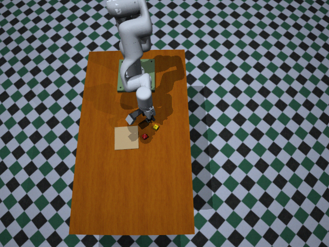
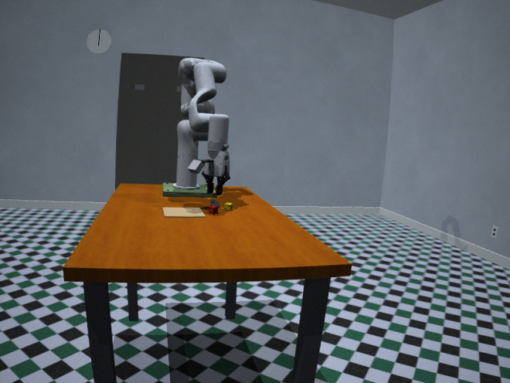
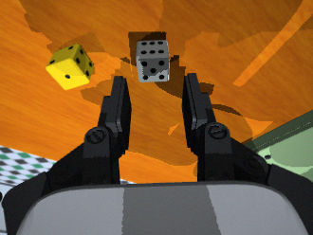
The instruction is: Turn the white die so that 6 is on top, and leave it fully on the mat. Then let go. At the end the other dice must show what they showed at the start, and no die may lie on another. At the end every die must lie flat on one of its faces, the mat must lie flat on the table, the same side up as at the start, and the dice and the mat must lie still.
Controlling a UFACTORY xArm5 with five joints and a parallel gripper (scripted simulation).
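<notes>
The white die (image 3: 152, 61) (image 2: 213, 202) lies on the bare table in the arm's shadow, off the mat. In the wrist view it shows a face with six pips and a face with five. My gripper (image 3: 156, 90) (image 1: 148, 120) (image 2: 214, 191) hangs a little above the table just short of the die, fingers apart, with nothing between them. The tan mat (image 1: 126, 138) (image 2: 183, 211) lies flat to the left with no die on it. In the top view the white die is lost in the gripper's shadow.
A yellow die (image 1: 156, 127) (image 2: 228, 206) (image 3: 71, 66) lies close beside the white die. A red die (image 1: 144, 136) (image 2: 212, 210) lies just off the mat's right edge. The arm's green base plate (image 1: 148, 64) (image 2: 185, 190) (image 3: 289, 152) is behind.
</notes>
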